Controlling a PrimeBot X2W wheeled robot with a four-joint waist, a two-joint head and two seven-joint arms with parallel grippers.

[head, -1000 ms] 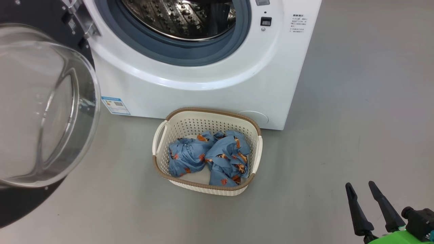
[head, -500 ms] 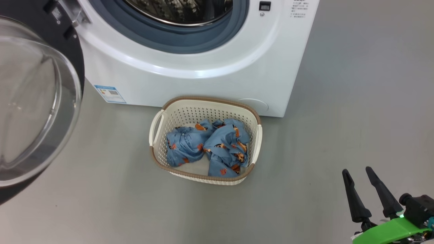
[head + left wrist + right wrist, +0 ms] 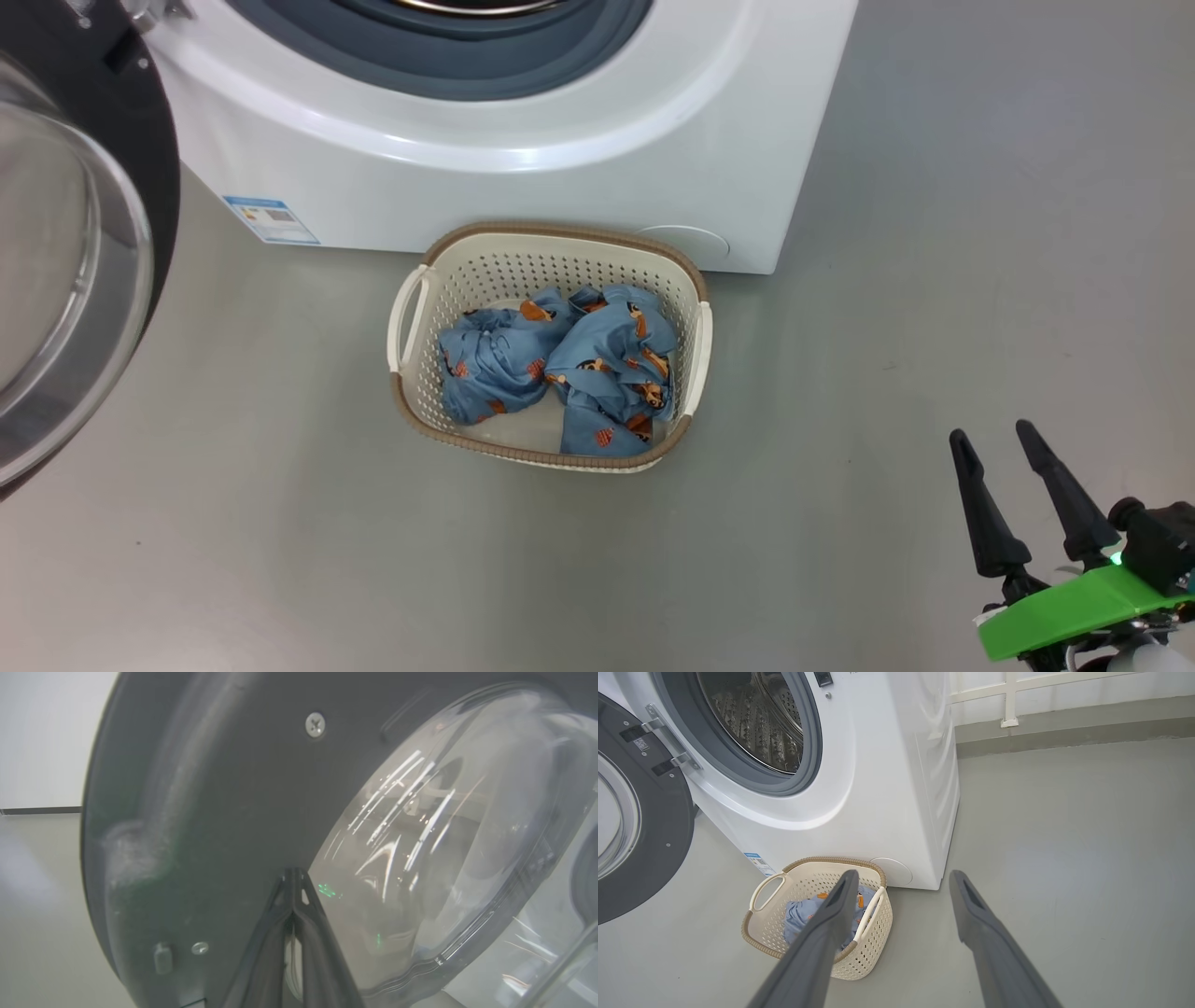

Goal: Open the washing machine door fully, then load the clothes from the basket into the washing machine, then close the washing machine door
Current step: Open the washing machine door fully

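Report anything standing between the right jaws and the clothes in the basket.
Nothing visible blocks them. Bare grey floor separates the open right jaws from the cream perforated plastic basket; the light-blue printed clothes lie uncovered inside, so only its brown-rimmed wall stands sideways. Reaching from above looks clear.

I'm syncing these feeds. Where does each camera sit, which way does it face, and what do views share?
Head view: on the head, looking down at the basket of clothes before the washing machine; right end effector open, lower right.
Left wrist view: on the left wrist, close against the washing machine door's inner side; left end effector shut.
Right wrist view: on the right wrist, facing washing machine and basket; own fingers spread.
Shared: all three show the door.
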